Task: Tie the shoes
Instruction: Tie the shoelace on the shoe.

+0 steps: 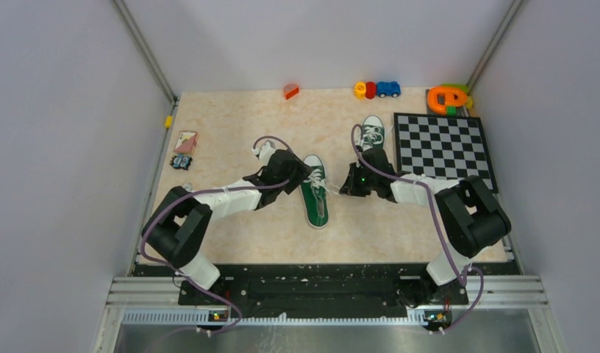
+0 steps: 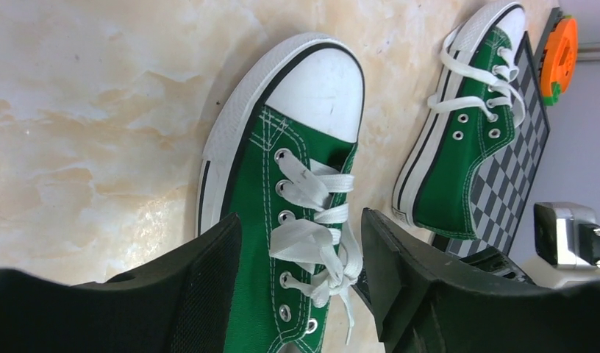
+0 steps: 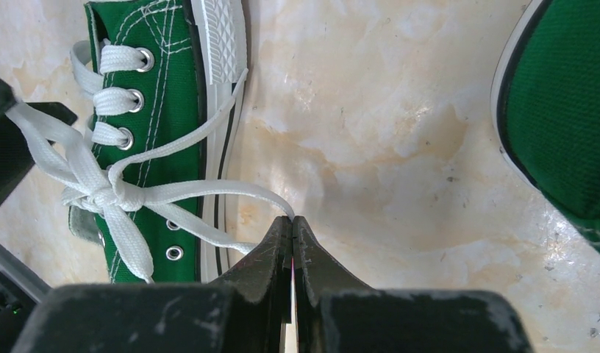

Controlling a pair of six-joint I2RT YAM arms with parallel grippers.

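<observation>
Far shoe [image 1: 372, 136]: lies on the tabletop [image 1: 231, 125], just left of the checkerboard [image 1: 444, 147].
Near shoe [image 1: 315, 198]: lies farther left of the checkerboard.
Left hand [image 2: 298, 228]: spread, straddling the near shoe's laced upper.
Right hand [image 3: 292, 220]: pressed together, pinching a loop of white lace [image 3: 209, 190] drawn out from the near shoe's knot toward the checkerboard.

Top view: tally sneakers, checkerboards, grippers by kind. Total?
Green sneakers: 2
Checkerboard: 1
Grippers: 2, left gripper open, right gripper shut on lace
Total: 5
</observation>
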